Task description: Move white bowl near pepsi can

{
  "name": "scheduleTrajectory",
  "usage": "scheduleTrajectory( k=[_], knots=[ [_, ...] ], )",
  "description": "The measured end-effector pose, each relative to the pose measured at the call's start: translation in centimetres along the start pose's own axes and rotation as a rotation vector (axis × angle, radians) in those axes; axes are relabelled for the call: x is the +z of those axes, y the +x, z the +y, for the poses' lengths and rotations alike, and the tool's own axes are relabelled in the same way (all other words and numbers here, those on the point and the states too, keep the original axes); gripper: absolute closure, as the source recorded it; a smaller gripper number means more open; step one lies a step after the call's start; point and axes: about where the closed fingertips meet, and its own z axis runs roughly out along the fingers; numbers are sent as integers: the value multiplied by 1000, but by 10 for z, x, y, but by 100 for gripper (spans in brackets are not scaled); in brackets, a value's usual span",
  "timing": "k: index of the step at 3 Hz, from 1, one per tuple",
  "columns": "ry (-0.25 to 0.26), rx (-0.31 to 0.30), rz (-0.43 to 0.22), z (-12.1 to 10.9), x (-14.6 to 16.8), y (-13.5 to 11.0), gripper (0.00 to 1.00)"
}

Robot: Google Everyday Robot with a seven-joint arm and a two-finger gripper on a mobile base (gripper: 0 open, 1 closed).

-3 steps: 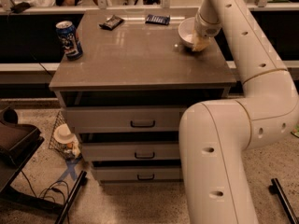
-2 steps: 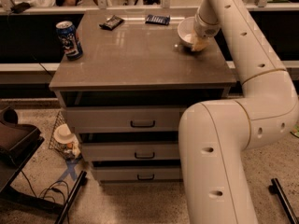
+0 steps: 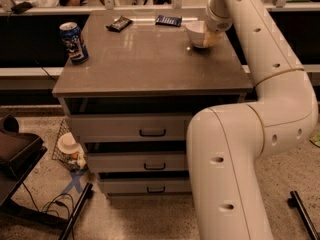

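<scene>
The white bowl is at the far right of the grey cabinet top, and its shadow lies on the top beneath it. My gripper reaches down from the arm at the bowl's right rim and is shut on that rim. The blue pepsi can stands upright at the cabinet top's left edge, far to the left of the bowl.
Two flat dark snack packets lie at the back of the top. A wire basket with a white cup-like item sits on the floor at the left. My arm's large white links stand in front of the drawers on the right.
The bowl and my gripper have shifted slightly left and up together. The can and packets have not moved.
</scene>
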Motion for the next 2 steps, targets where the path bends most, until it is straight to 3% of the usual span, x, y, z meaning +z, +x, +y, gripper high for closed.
scheduleTrajectory(
  k=[1, 2],
  knots=[
    [51, -67, 27, -16, -38, -9, 100],
    [68, -155, 3, -17, -79, -26, 100]
  ],
)
